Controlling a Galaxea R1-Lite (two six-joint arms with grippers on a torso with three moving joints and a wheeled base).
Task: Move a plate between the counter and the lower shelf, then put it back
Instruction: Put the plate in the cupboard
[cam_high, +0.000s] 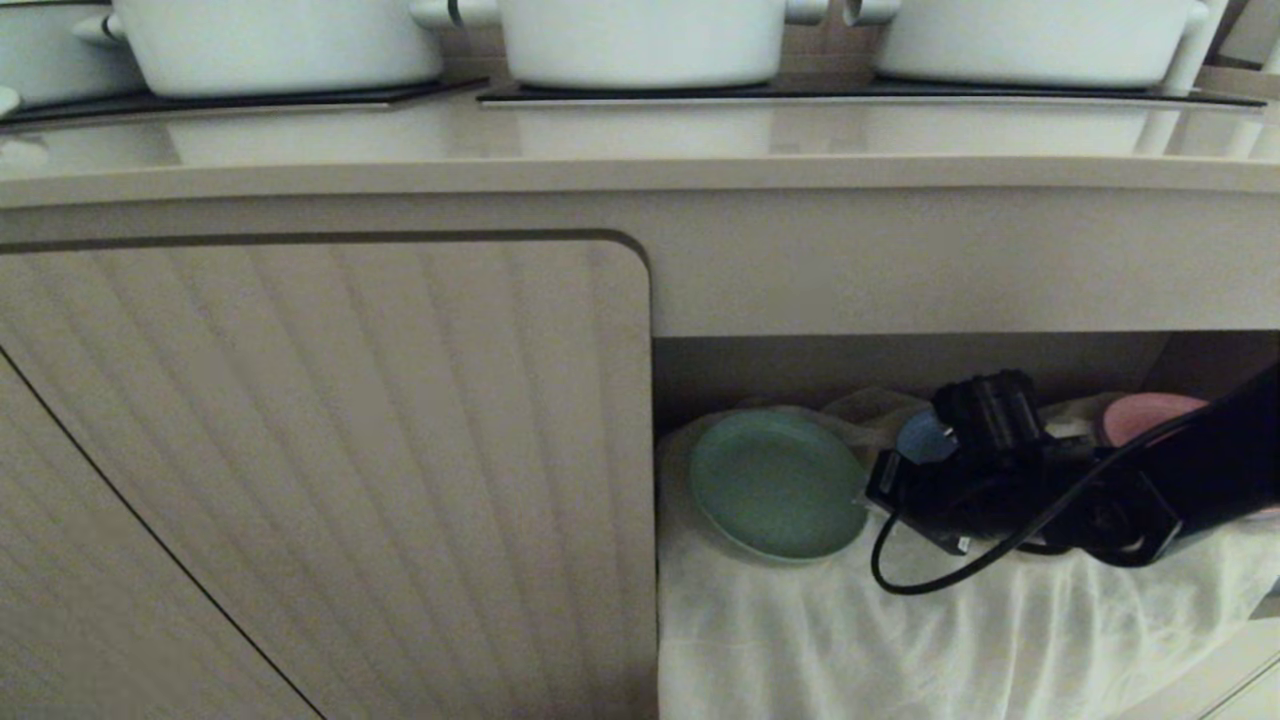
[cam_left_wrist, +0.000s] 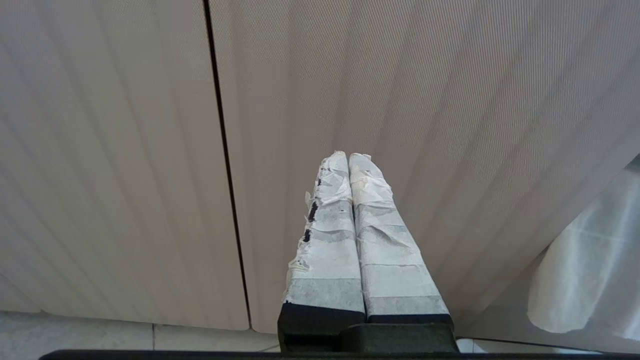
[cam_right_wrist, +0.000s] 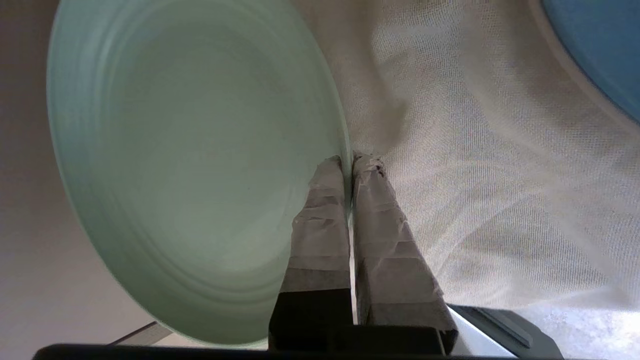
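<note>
The mint-green plate (cam_high: 775, 485) is in the lower shelf (cam_high: 900, 630), close to its left wall, over the white cloth. My right gripper (cam_high: 872, 500) reaches in from the right and is shut on the plate's right rim. In the right wrist view the thin rim of the plate (cam_right_wrist: 190, 165) runs between the two taped fingertips of the right gripper (cam_right_wrist: 350, 159). Whether the plate rests on the cloth or hangs just above it is unclear. The counter (cam_high: 640, 140) runs above. My left gripper (cam_left_wrist: 349, 156) is shut on nothing, parked facing the cabinet door.
A blue plate (cam_high: 922, 438) and a pink plate (cam_high: 1145, 415) lie deeper in the shelf behind my right arm. Four white pots (cam_high: 640, 40) stand on the black hob panels. A ribbed cabinet door (cam_high: 330, 470) closes the space left of the shelf.
</note>
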